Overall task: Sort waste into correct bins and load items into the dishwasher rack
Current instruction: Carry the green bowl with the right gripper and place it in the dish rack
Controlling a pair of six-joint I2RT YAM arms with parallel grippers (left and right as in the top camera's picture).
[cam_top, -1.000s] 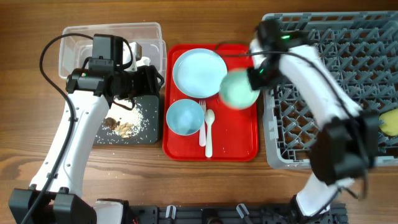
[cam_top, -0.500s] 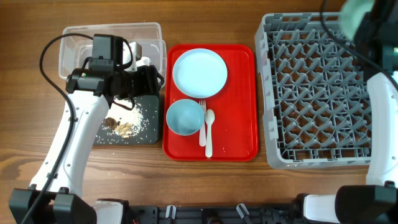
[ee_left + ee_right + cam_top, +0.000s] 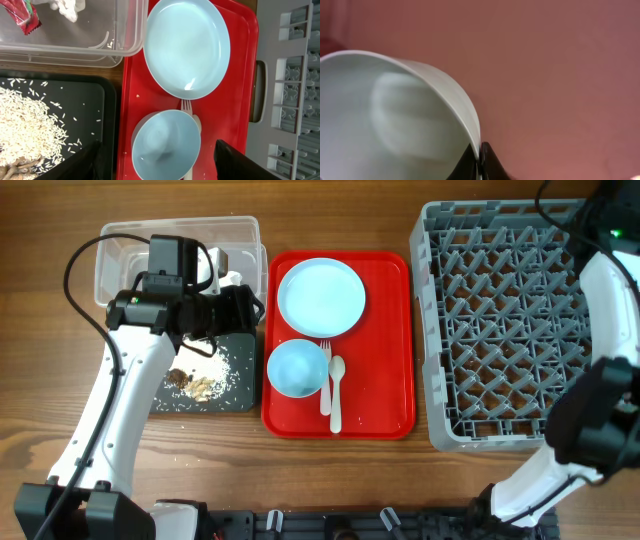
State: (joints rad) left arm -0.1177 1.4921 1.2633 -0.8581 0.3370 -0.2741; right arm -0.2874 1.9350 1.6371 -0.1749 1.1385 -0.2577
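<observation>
1. The left gripper stands part open and holds nothing. It hangs by the left edge of the red tray.
2. The right gripper is clamped tight on the rim of the mint bowl. Both are outside the overhead view.
3. On the red tray the plate lies at the far end, with the blue bowl just before it. The fork and spoon lie beside that bowl.
4. The tub holds the wrapper and tissue.
5. The black tray holds rice and brown bits.
6. The rack stands right of the red tray.
</observation>
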